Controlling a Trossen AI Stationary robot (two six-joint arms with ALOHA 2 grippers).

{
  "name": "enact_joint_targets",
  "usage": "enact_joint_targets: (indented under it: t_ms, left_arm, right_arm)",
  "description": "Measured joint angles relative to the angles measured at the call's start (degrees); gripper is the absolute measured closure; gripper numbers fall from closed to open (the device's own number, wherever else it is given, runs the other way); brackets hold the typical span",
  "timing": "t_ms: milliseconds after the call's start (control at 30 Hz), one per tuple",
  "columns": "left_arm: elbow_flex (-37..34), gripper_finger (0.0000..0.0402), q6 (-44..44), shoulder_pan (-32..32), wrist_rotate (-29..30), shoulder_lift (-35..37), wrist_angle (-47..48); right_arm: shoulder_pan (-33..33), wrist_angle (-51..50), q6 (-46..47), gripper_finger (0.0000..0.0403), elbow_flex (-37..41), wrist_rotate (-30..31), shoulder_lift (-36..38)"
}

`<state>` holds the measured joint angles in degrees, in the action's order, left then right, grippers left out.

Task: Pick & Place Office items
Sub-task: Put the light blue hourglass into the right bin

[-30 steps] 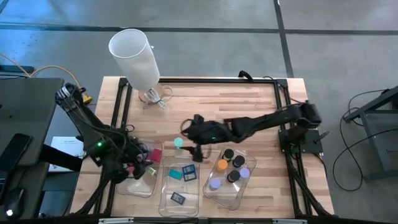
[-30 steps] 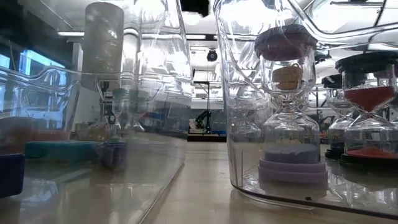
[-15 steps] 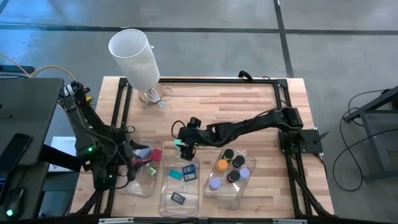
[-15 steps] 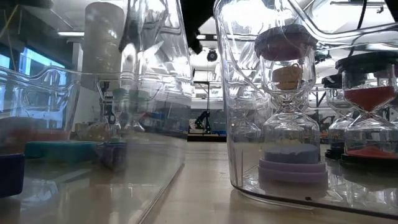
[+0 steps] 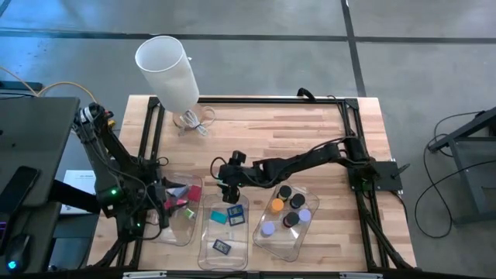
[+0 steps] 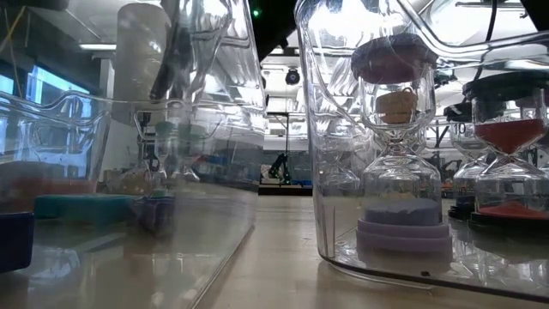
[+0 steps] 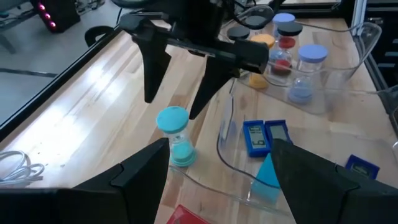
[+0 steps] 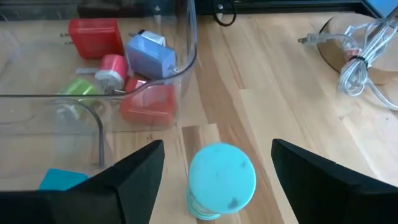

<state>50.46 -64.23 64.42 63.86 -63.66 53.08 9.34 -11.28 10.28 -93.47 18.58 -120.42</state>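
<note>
right claw: point(image 7: 177, 93) fingers spread, nothing gripped — poised right over the teal hourglass point(image 8: 221, 179)
teal hourglass: upright on the wooden surface point(image 5: 310, 124), just beside the middle tray point(image 5: 208, 232)
left claw: point(image 5: 165, 211) spread wide, empty, over the left tray point(image 5: 180, 235)

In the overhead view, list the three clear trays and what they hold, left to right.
Left tray with red pieces → middle tray with teal and blue blocks → right tray with round-capped hourglass timers.
</note>
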Motion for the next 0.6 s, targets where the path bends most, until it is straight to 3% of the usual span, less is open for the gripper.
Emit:
enact_joint_targets:
  t_ms: [600]
  left_arm:
    - [0.00,0.0128,0.14,0.00,0.04,-0.76,0.02]
  right_arm:
    - [0.01,-1.03,-0.03,0.0116,0.00,0.64,0.00]
